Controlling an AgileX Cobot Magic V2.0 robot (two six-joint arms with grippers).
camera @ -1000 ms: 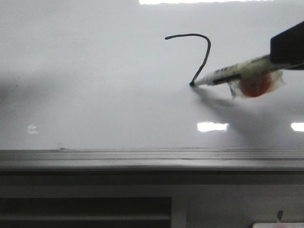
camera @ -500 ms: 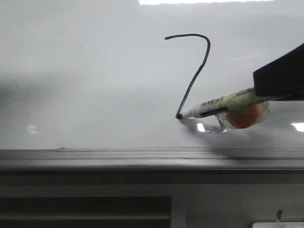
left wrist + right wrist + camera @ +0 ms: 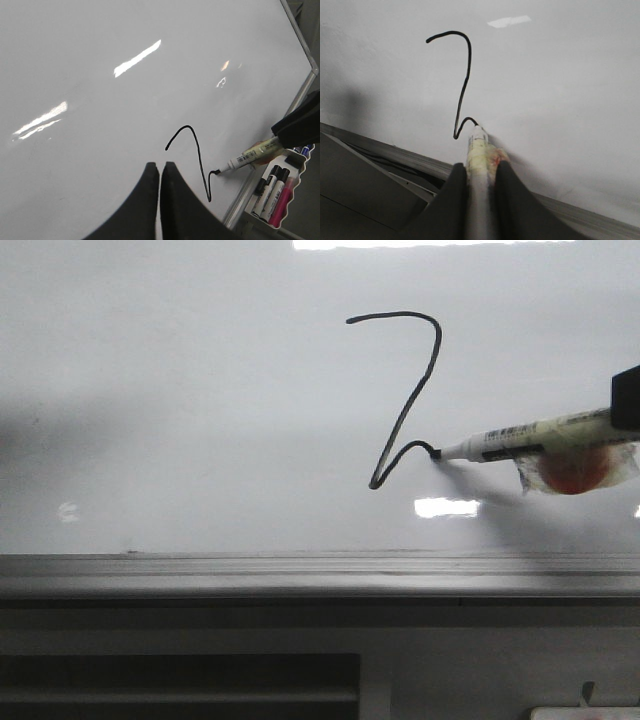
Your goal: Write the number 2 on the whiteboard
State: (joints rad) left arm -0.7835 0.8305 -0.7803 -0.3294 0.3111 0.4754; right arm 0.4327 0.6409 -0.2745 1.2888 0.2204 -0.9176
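I see right end effector [image 3: 479, 172] pinching pen [image 3: 520, 438] | tip touching 2 [image 3: 405, 400] on whiteboard [image 3: 180, 390] | left end effector [image 3: 160, 172] pressed together

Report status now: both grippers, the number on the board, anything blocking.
Right gripper shut on marker pen, tip touching whiteboard. Left gripper shut, empty, off the board. Number 2: hook and diagonal drawn, base stroke well along. Nothing blocking.
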